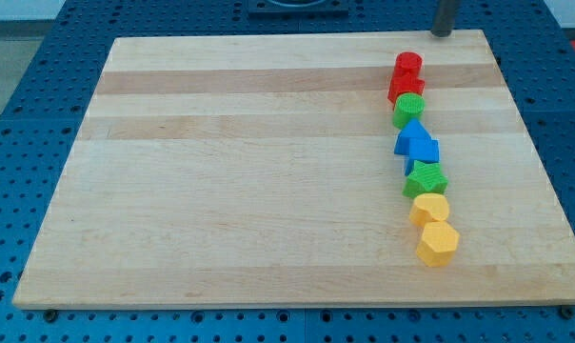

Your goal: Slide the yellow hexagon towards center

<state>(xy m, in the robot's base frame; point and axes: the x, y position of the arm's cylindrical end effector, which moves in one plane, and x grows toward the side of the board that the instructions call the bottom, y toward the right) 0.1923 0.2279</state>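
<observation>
tip (443, 32) far from yellow hexagon (438, 243)

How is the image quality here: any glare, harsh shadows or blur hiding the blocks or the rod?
Camera view: even, soft light, no glare on the board; blocks cast only faint shadows; yellow hexagon reads sharp; my tip at the view's top edge looks slightly soft, far from the blocks.

Bright, even overhead light; colours vivid, no dim corners. Wooden tabletop (268, 181) shows soft pale sheen along upper boards, no harsh glare. Blocks cast only short, faint shadows at bases. Focus sharp across frame; rod at view's top slightly soft. No noticeable edge distortion.
</observation>
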